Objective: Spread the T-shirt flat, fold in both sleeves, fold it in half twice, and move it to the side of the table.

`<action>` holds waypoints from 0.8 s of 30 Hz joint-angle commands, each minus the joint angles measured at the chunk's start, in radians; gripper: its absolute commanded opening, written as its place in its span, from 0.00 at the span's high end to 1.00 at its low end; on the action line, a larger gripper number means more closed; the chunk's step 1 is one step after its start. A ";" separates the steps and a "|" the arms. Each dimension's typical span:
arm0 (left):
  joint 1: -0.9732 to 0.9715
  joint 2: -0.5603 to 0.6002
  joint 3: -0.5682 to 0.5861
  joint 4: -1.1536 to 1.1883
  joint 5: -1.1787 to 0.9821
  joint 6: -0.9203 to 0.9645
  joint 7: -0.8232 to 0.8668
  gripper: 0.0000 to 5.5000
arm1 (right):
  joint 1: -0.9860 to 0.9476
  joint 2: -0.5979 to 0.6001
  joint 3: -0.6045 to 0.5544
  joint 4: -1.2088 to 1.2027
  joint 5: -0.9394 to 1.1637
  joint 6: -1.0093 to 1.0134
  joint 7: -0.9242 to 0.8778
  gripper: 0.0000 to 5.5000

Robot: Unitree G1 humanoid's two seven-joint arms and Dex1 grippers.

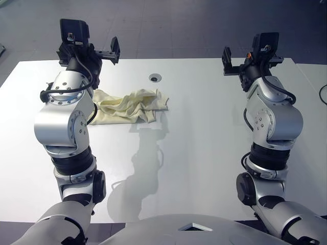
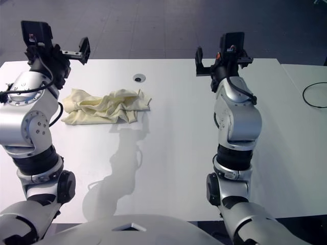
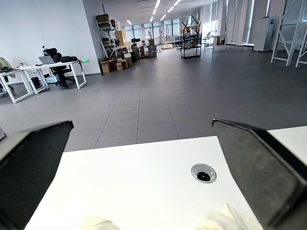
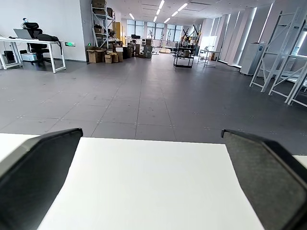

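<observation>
Cloth first: the T-shirt, pale yellow, lies crumpled in a long bunch on the white table, at about 11 o'clock from the table's middle, with folds piled on one another and no sleeve or hem plainly readable. Nothing of the task looks done yet; spreading is the step in hand.

To do it well, each arm would probably want a separate outer edge, one at the bunch's 9 o'clock end and one at its 3 o'clock end, pinching only the top layer. They should then draw apart low over the surface so the fabric slides open rather than lifting as a lump.

The left gripper hangs above the table near the shirt's 10 o'clock side, jaws spread wide and holding nothing. The right gripper sits well apart, off toward the shirt's 3 o'clock, also wide open and empty, so it has the longer reach.

A round cable hole lies near the shirt at its 1 o'clock; dragged cloth might catch there. A black cable loop rests far off at 3 o'clock.
</observation>
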 commanded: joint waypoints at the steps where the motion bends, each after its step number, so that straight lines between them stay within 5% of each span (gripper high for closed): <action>1: -0.004 0.006 0.000 -0.006 0.011 0.005 0.001 0.02 | -0.011 -0.005 0.000 -0.007 0.002 0.007 0.000 0.02; 24: -0.011 0.013 -0.005 0.003 0.011 -0.002 -0.005 0.02 | -0.013 -0.003 0.000 -0.002 0.002 0.004 0.001 0.02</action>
